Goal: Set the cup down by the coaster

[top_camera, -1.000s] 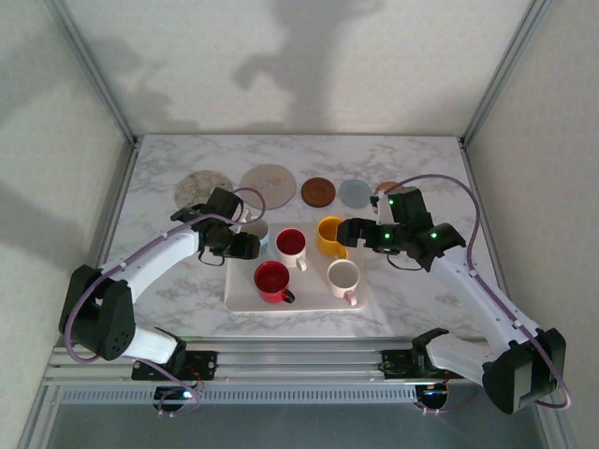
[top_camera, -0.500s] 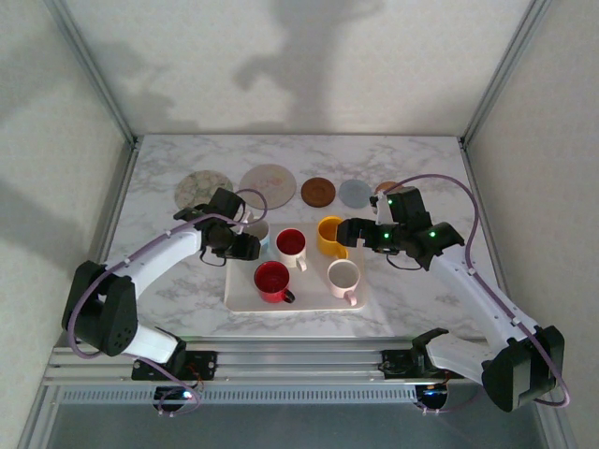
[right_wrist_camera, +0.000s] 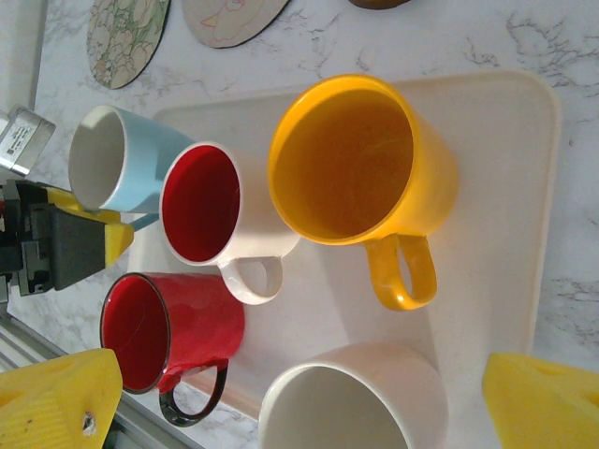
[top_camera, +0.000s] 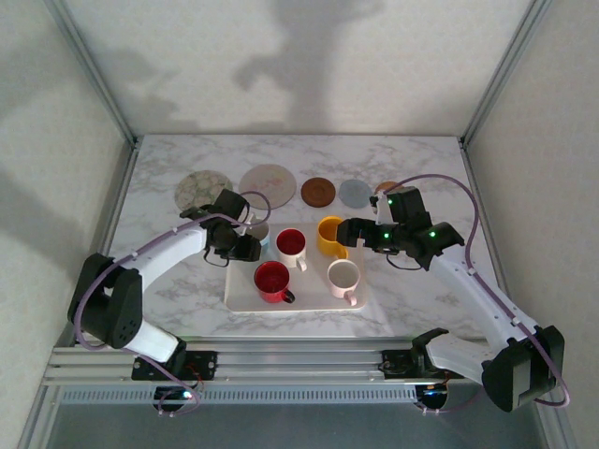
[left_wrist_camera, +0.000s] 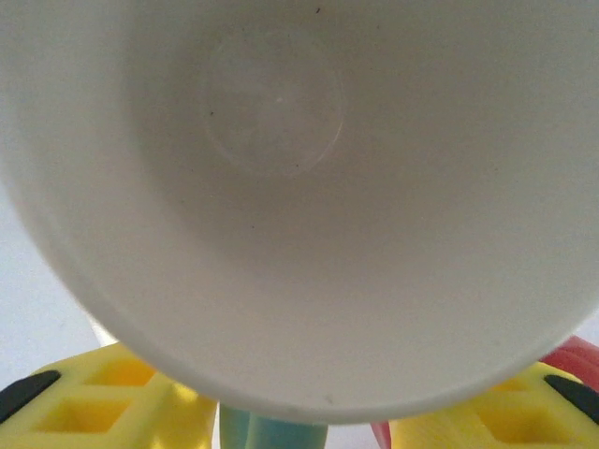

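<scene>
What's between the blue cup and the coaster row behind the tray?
Nothing visible. The light blue cup sits at the far-left corner of the tray; bare marble separates the tray from the floral coaster and the pale coaster. The cup just needs lifting over the rim.

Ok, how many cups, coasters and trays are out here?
Cups: 5 (blue, red-lined, yellow, red, white)
Coasters: 5 (floral, beige, brown, grey, orange-brown, partly hidden)
Tray: 1
Total: 11
</scene>
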`<state>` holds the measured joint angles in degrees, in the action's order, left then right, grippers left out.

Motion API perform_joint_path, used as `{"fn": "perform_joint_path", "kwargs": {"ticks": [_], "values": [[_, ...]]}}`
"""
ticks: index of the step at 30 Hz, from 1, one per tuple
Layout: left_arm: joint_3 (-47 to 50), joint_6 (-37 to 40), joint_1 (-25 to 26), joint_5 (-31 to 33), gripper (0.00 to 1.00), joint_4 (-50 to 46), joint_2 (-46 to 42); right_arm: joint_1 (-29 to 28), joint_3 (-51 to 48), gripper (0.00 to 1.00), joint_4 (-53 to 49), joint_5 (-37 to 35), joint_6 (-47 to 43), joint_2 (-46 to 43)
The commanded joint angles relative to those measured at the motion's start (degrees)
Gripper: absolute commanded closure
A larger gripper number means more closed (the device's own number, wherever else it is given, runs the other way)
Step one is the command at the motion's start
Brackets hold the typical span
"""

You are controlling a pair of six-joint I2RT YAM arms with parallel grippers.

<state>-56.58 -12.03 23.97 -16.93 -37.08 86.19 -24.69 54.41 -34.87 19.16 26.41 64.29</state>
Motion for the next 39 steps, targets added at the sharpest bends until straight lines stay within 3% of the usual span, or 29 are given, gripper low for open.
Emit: {"fn": "perform_joint_path", "kwargs": {"ticks": [1,25,39], "values": [[-1.4,-0.9,0.6,0.8,0.55,0.8,0.6,-0.5,0.8,0.01,1.5,-0.2,0.3,0.1],[-2.1,-1.8,1.3,4.3,0.68,1.3,1.5,-2.3,0.9,0.01,3.9,1.9,-0.7,1.5],[-2.0,-2.3,1.4,5.4,0.62,1.8,3.0,-2.8,1.0,0.01,3.8,1.6,-0.9,1.7]]}}
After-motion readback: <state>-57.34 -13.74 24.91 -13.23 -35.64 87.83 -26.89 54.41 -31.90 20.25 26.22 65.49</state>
